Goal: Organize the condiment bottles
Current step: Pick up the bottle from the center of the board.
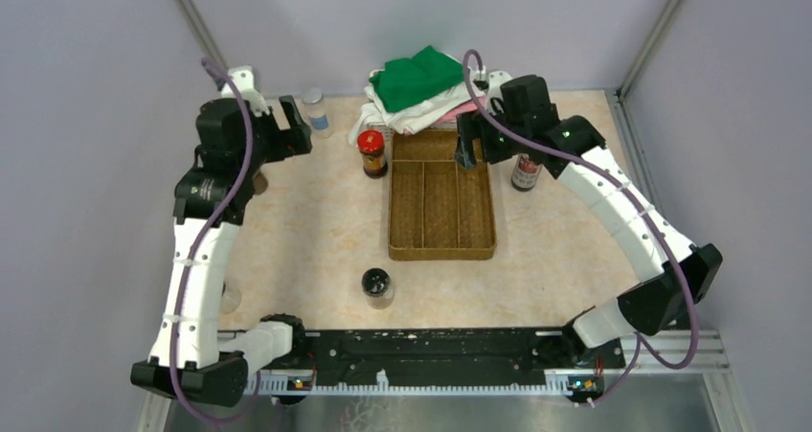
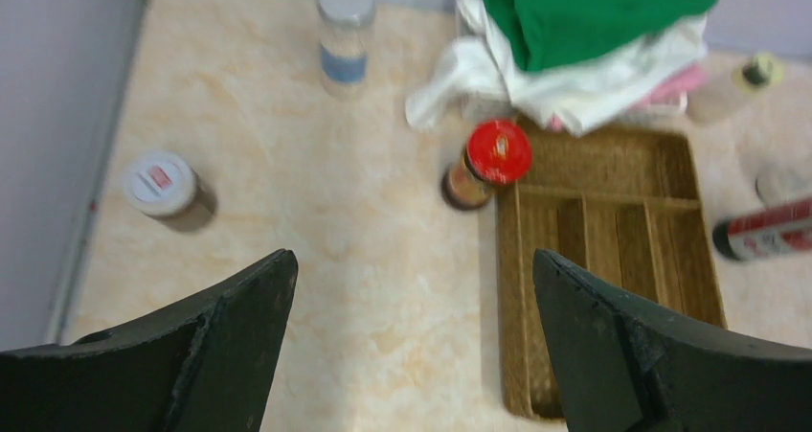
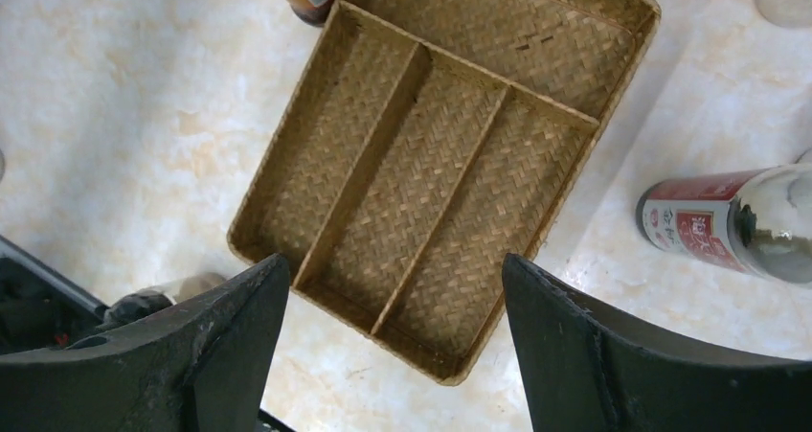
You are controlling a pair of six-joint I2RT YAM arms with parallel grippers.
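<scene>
In the top view a red-lidded bottle [image 1: 372, 152] stands at the far left corner of the brown divided tray [image 1: 440, 250]. A tall clear red-labelled bottle [image 1: 525, 171] is right of the tray, a grey-capped clear bottle [image 1: 315, 109] at the back left, and a black-lidded jar [image 1: 376, 285] near the front. My left gripper [image 1: 293, 124] hovers open beside the grey-capped bottle [image 2: 345, 34], holding nothing. The left wrist view also shows a white-lidded jar [image 2: 163, 188] and a yellowish-lidded bottle [image 2: 737, 82]. My right gripper [image 1: 466, 150] hangs open over the tray's [image 3: 575, 30] far end, empty.
A pile of green and white cloths [image 1: 417, 87] lies against the tray's far end. Grey walls and metal posts close the table at the back and both sides. A clear jar [image 1: 230, 298] shows partly behind the left arm.
</scene>
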